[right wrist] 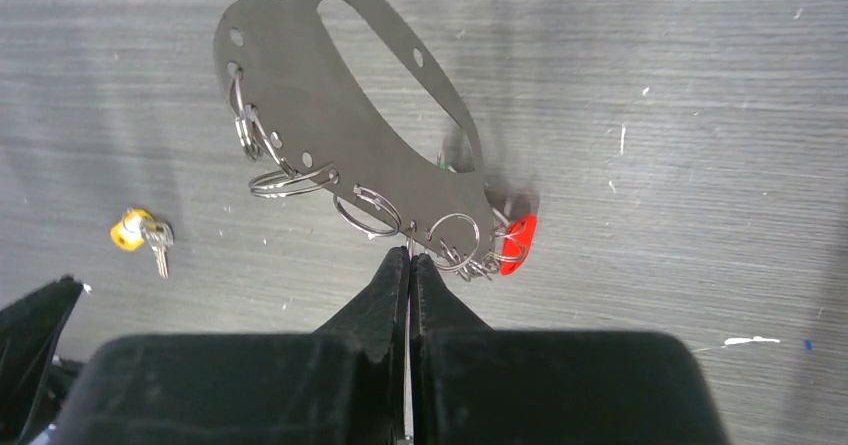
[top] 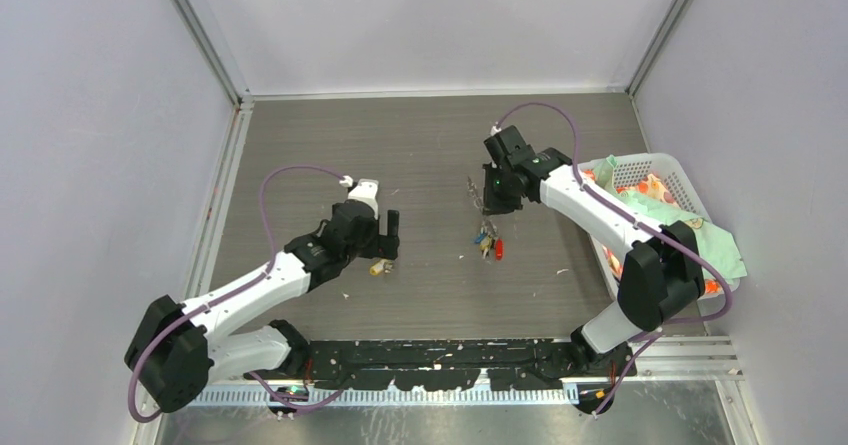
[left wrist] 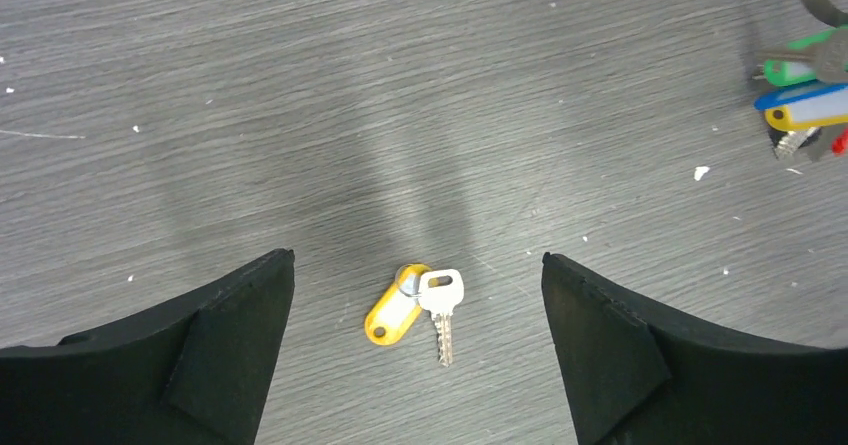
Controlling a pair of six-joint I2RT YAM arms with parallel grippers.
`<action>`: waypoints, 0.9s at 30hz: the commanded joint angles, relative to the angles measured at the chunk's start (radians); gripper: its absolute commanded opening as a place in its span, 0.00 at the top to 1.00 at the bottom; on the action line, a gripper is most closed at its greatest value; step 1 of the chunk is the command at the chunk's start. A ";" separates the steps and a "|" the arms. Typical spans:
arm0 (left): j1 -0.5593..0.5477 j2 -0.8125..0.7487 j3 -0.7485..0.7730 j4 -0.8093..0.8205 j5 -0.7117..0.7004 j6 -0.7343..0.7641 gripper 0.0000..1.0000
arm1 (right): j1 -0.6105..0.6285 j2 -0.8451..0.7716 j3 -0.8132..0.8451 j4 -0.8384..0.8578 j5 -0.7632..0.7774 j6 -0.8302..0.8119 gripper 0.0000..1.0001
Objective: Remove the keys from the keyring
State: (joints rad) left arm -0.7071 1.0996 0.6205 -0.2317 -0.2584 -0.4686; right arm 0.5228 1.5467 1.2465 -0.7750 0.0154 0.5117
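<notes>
watching my left gripper [left wrist: 416, 257], fingers spread wide and empty over 1 loose yellow key [left wrist: 405, 308] lying left of the keyring [right wrist: 330, 125]. farther out, my right gripper [right wrist: 409, 255] pinches that keyring's thin edge; tugging the keys [top: 488, 241] attached to it could twist it free.

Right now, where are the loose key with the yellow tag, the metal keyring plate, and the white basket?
loose key [left wrist: 441, 298]: left wrist view, on its silver head.
keyring [right wrist: 330, 115]: right wrist view, on the flat plate below the oval cutout.
basket [top: 632, 168]: top external view, on its far mesh wall.
</notes>
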 commanded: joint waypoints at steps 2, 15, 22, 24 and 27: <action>0.006 -0.030 0.081 -0.059 0.054 -0.004 0.01 | -0.012 -0.019 0.006 0.097 0.097 0.042 0.99; 0.006 -0.086 0.135 -0.170 0.133 -0.032 0.00 | -0.097 -0.056 -0.083 0.147 0.145 0.051 0.84; 0.006 -0.065 0.177 -0.267 0.136 -0.075 0.00 | -0.098 -0.079 -0.065 0.162 0.167 0.064 0.78; 0.005 -0.076 0.179 -0.273 0.122 -0.075 0.00 | -0.098 -0.084 -0.060 0.158 0.163 0.063 0.76; 0.006 -0.092 0.179 -0.270 0.115 -0.083 0.00 | -0.099 -0.100 -0.058 0.156 0.163 0.062 0.75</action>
State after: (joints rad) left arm -0.7063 1.0340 0.7635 -0.4797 -0.1375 -0.5270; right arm 0.4236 1.4975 1.1526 -0.6506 0.1501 0.5575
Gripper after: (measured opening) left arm 0.996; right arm 0.242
